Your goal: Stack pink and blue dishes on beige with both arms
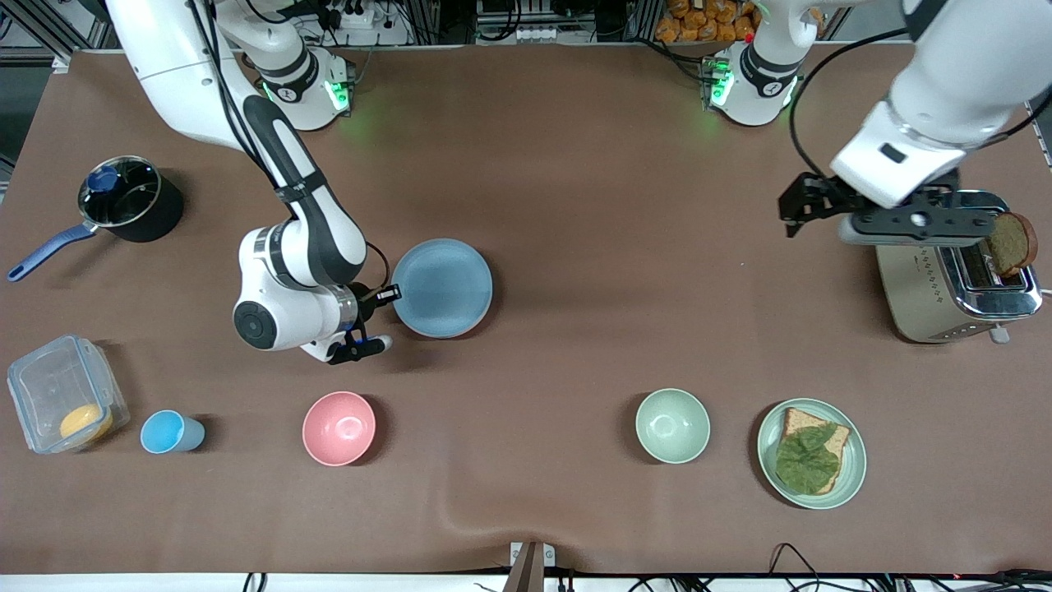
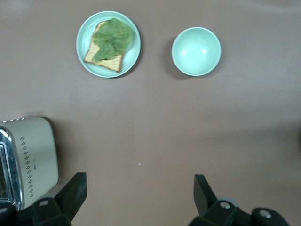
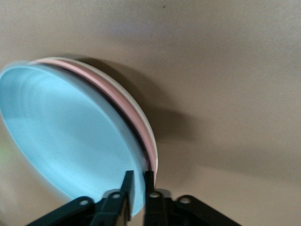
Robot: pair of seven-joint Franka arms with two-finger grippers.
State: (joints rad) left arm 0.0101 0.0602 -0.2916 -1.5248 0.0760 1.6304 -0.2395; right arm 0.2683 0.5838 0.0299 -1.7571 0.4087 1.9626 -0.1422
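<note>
The light blue plate (image 1: 442, 288) lies near the table's middle, toward the right arm's end. My right gripper (image 1: 394, 294) is shut on its rim. In the right wrist view the blue plate (image 3: 70, 141) sits on top of the pale pink plate (image 3: 109, 87), whose rim peeks out, and a thin cream edge of the beige plate (image 3: 141, 110) shows under that. A dark gap separates blue and pink near my right gripper (image 3: 138, 181). From the front, pink and beige are hidden under the blue. My left gripper (image 1: 795, 210) hangs open and empty beside the toaster; the left gripper (image 2: 138, 190) looks down on bare mat.
A toaster (image 1: 953, 288) with a bread slice (image 1: 1012, 243) stands at the left arm's end. Nearer the front camera are a green plate with bread and leaf (image 1: 811, 452), a green bowl (image 1: 672, 425), a pink bowl (image 1: 339, 427), a blue cup (image 1: 168, 432) and a clear box (image 1: 62, 395). A black pot (image 1: 127, 197) sits at the right arm's end.
</note>
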